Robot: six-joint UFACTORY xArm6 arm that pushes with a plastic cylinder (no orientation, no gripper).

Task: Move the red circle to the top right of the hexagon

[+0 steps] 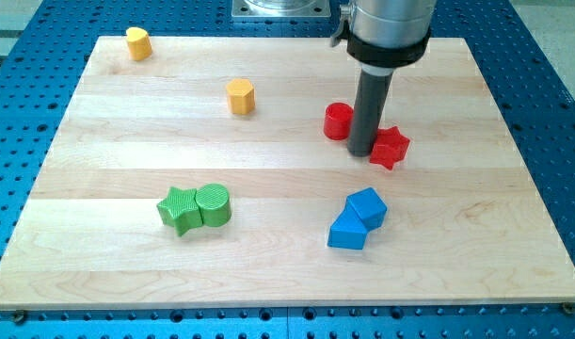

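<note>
The red circle (pixel 338 121) sits on the wooden board right of centre, toward the view's top. My tip (pixel 361 152) touches the board just right of and below the red circle, between it and a red star (pixel 390 147). The yellow hexagon (pixel 240 96) lies to the left of the red circle, a little higher in the view. The rod's dark shaft hides part of the red circle's right side.
A yellow block (pixel 138 43) is at the board's top left corner. A green star (pixel 178 209) touches a green circle (pixel 213 204) at lower left. Two blue blocks (pixel 366 206) (pixel 347 231) touch at lower right. The board (pixel 99 273) lies on a blue perforated table.
</note>
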